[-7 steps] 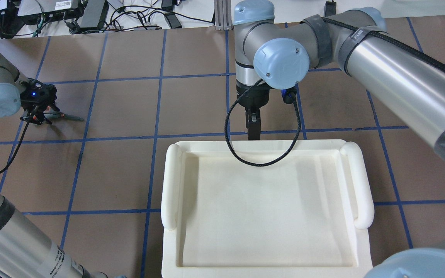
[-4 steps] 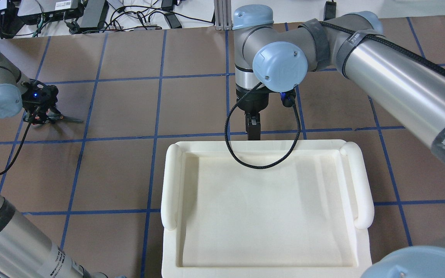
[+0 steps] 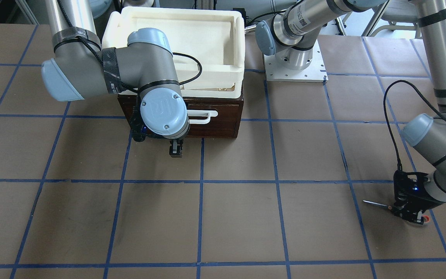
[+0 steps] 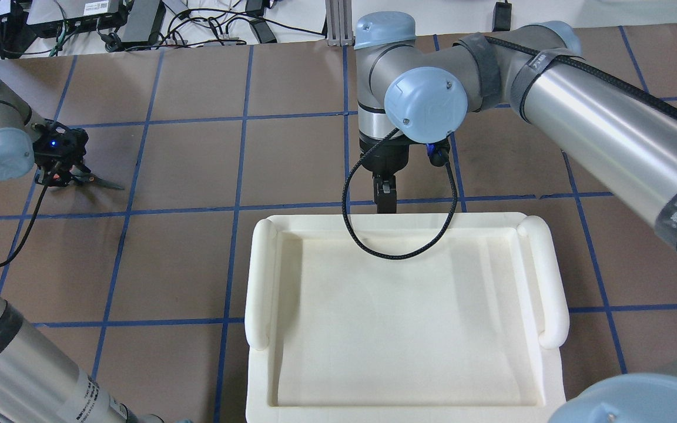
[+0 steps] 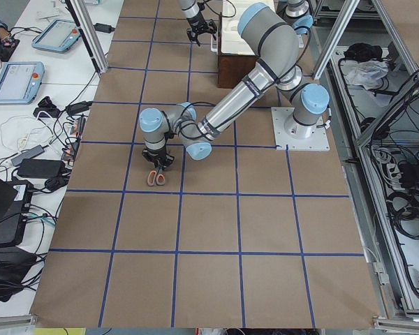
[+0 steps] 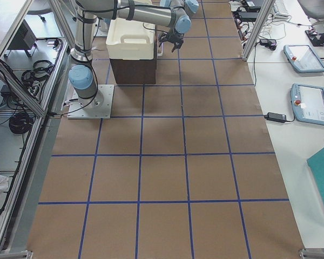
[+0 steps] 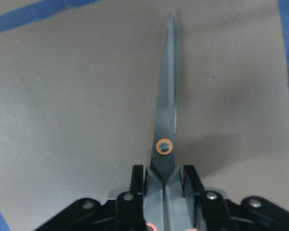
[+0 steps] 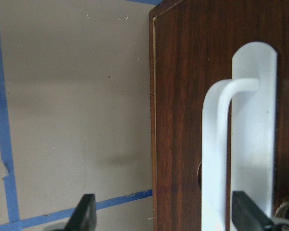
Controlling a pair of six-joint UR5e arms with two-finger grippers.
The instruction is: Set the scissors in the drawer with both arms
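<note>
The scissors (image 4: pixel 106 183) are at the far left of the table, their dark blades pointing toward the middle. My left gripper (image 4: pixel 59 176) is shut on them near the handles. In the left wrist view the fingers (image 7: pixel 137 185) flank the scissors (image 7: pixel 166 110) just below the orange pivot. The dark brown drawer (image 3: pixel 223 116) is closed, with its white bar handle (image 3: pixel 201 116) on the front. My right gripper (image 3: pixel 175 149) is open right in front of the drawer. In the right wrist view the handle (image 8: pixel 216 159) lies between its jaws, untouched.
A white foam tray (image 3: pixel 176 31) sits on top of the drawer cabinet and hides the drawer from above (image 4: pixel 403 317). The right arm's black cable (image 4: pixel 397 252) loops over the tray's far rim. Blue tape lines grid the brown tabletop.
My left gripper has just closed on the scissors. The right wrist has shifted slightly; its gripper stays open in front of the drawer.
</note>
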